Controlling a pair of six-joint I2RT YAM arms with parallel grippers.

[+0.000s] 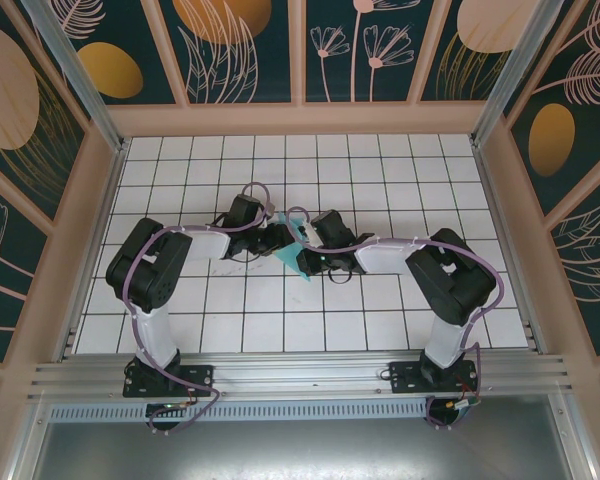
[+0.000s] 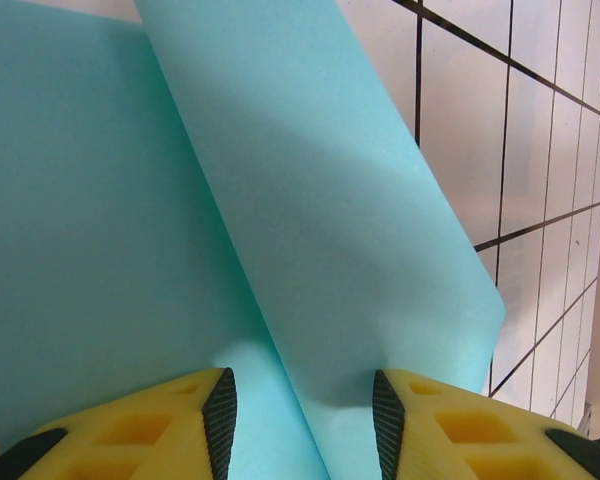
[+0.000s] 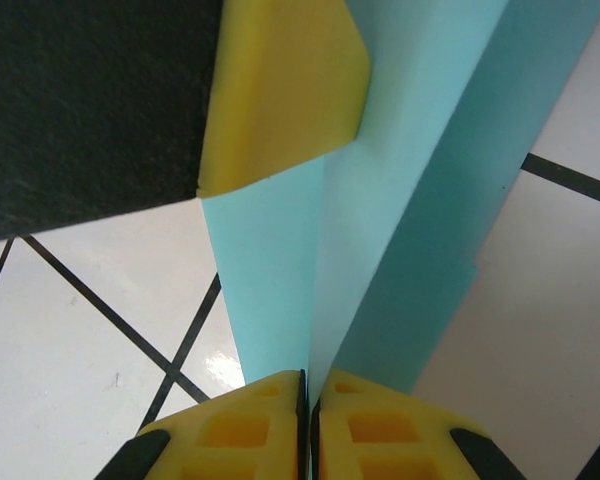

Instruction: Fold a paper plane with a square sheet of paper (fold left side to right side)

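The turquoise sheet of paper point(image 1: 299, 259) is folded into long layers and stands up off the white tiles between both grippers at the table's middle. My right gripper point(image 3: 308, 378) is shut on a raised folded edge of the paper point(image 3: 410, 200), its yellow fingers pressed together. In the top view the right gripper point(image 1: 310, 250) comes in from the right. My left gripper point(image 1: 278, 240) faces it from the left. In the left wrist view the left gripper point(image 2: 300, 385) is open, its fingers straddling a slanting flap of the paper point(image 2: 310, 200). One of the left gripper's fingers point(image 3: 280, 90) touches the paper's upper part.
White grid tiles point(image 1: 280, 325) cover the floor around the arms. Wooden-framed patterned walls point(image 1: 300, 115) close the back and both sides. A metal rail point(image 1: 300, 375) holding the arm bases runs along the near edge.
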